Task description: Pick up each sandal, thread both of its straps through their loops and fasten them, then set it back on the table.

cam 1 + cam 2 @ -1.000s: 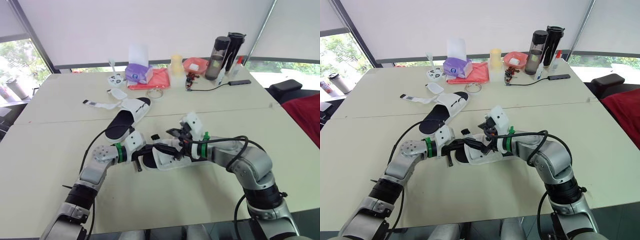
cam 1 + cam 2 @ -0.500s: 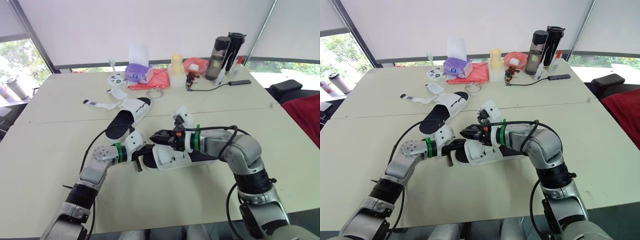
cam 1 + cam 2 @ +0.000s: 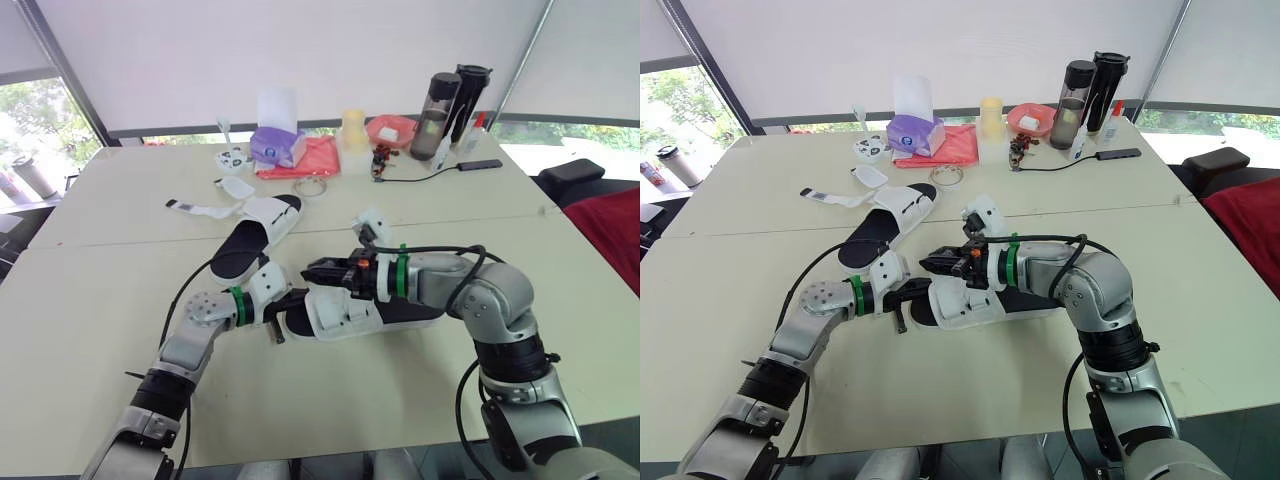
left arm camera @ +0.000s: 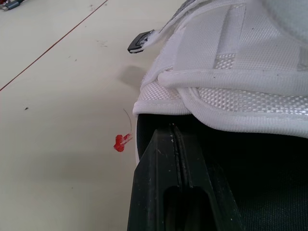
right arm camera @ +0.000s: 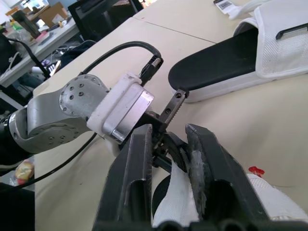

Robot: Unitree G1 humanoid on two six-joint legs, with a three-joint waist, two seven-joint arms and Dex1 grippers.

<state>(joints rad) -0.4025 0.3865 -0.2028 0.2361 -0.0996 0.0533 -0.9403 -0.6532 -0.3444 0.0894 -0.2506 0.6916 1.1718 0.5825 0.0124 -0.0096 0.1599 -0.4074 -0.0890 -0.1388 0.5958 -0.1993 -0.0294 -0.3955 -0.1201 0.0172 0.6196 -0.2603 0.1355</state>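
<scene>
the near sandal [image 3: 345, 312] lies flat on the desk [image 3: 100, 290] between the two arms, toe toward the left hand [image 3: 292, 303]. that hand's fingers [image 4: 166, 163] look pressed together at the black sole's rim, just under the white mesh strap [image 4: 226, 53]; whether they pinch anything i cannot tell. the right hand [image 3: 312, 271] hovers over the strap end with its fingers a little apart. white strap fabric shows in the gap, but no firm grip is visible. the step in hand looks like threading, since the black loop [image 4: 140, 42] stands free beside the strap. to do it well, the left hand should brace the sole, and the right should take the strap tip squarely and feed it straight into the loop. the other sandal [image 3: 255, 232] waits farther back, its straps open.
</scene>
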